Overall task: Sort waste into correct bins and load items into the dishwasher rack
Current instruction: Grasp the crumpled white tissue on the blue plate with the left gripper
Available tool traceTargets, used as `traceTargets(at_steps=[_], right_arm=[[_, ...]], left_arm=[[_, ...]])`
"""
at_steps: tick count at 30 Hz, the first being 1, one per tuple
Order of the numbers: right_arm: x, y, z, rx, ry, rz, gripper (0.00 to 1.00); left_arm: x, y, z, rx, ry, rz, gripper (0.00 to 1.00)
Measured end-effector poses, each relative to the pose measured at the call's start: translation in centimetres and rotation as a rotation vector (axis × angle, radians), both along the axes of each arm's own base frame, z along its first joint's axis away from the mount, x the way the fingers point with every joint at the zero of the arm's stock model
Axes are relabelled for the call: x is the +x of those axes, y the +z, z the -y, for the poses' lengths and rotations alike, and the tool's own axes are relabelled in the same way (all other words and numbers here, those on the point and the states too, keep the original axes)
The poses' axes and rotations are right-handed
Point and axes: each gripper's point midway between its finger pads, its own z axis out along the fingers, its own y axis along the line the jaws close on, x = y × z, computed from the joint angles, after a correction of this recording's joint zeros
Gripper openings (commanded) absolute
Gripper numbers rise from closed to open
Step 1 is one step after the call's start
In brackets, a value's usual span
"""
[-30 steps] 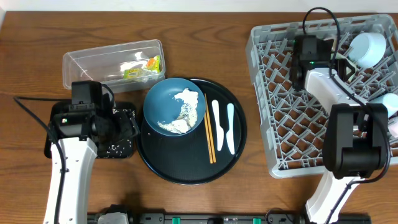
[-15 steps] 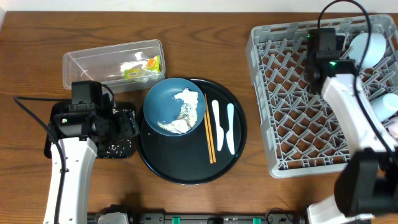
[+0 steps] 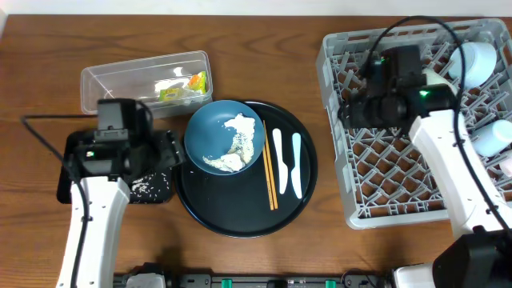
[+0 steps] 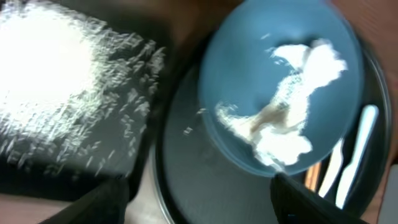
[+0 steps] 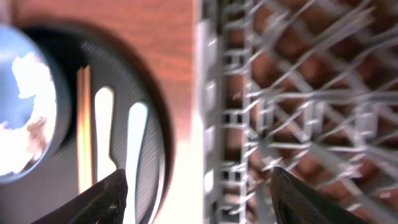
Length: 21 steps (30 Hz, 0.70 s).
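Observation:
The dark blue plate [image 3: 210, 128] sits on the left of the round black tray [image 3: 240, 210] and holds clumped white rice. Two orange chopsticks [image 3: 270, 176] and two white utensils [image 3: 287, 162] lie beside it. My left gripper [image 3: 173, 152] is open and empty between the shallow black tray [image 3: 64, 190] with rice grains [image 3: 144, 186] and the plate [image 4: 249, 56]. My right gripper [image 3: 346, 114] is open and empty over the left edge of the grey rack [image 3: 400, 172]. A yellow-green wrapper [image 3: 192, 82] lies in the clear tub [image 3: 120, 76].
Pale cups [image 3: 476, 60] stand at the rack's far right, another [image 3: 496, 138] lower down. The right wrist view shows the rack wall [image 5: 214, 124], the chopsticks [image 5: 84, 124] and the utensils [image 5: 104, 130]. The left wrist view shows the rice [image 4: 56, 81] on the tray and in the plate.
My right arm has swung left from the rack's back right to its left edge. My left arm has shifted slightly up and right toward the plate.

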Motion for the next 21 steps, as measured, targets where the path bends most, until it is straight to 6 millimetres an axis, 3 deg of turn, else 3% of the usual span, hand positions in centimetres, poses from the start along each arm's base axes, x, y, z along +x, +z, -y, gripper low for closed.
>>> traceTargets(at_steps=[6, 10, 17, 19, 20, 21], right_arm=[[-0.8, -0.4, -0.4, 0.016, 0.001, -0.038, 0.69], [-1.1, -0.6, -0.4, 0.02, -0.003, -0.054, 0.68], [-1.3, -0.6, -0.4, 0.02, -0.008, -0.061, 0.68], [-1.3, -0.6, -0.4, 0.02, -0.008, -0.063, 0.66], [-1.3, -0.6, -0.4, 0.021, -0.01, -0.064, 0.66], [-1.3, -0.7, -0.4, 0.021, -0.011, -0.065, 0.66]], left_arm=[[2.5, -1.1, 5.2, 0.0, -0.173, 0.045, 0.74], [2.6, -4.5, 8.2, 0.009, -0.268, -0.041, 0.74], [2.7, -9.9, 11.5, 0.006, -0.358, -0.155, 0.73], [2.2, -11.1, 12.0, 0.004, -0.374, -0.192, 0.64], [2.1, -11.5, 12.1, 0.003, -0.373, -0.208, 0.54], [1.9, -12.0, 12.1, 0.004, -0.372, -0.226, 0.35]])
